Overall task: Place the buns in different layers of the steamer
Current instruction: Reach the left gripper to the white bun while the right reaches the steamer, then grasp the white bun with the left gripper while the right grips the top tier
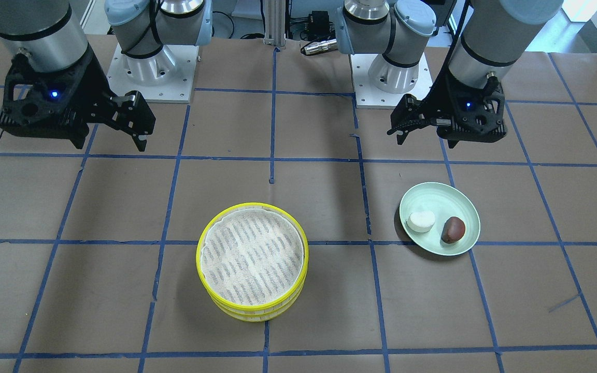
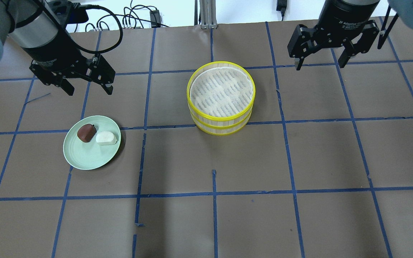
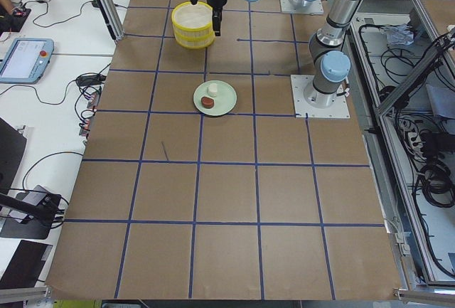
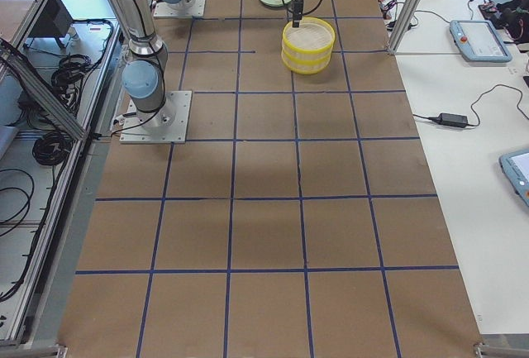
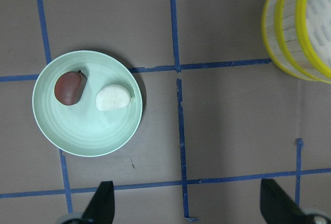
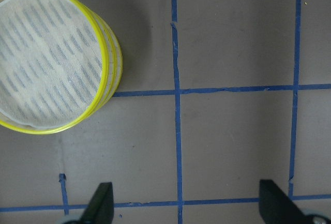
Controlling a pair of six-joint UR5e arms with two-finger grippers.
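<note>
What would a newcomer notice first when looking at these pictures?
The bright stack of two round yellow-rimmed steamer trays, its cloth-lined top empty, stands central on the brown table. On the robot's left, a pale green round plate holds a small white bun beside a dark reddish-brown bun. The left claw and right claw hang open and empty.

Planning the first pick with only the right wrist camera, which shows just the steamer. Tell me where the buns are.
Observer: Both lie on a pale green plate, on the left arm's side of the steamer.
Operator: Say which bun is nearer the steamer.
Observer: The white bun; the reddish-brown bun lies on its far side.
Operator: Report the left gripper.
Observer: The left gripper is open and empty, raised above the table near the plate.
</note>
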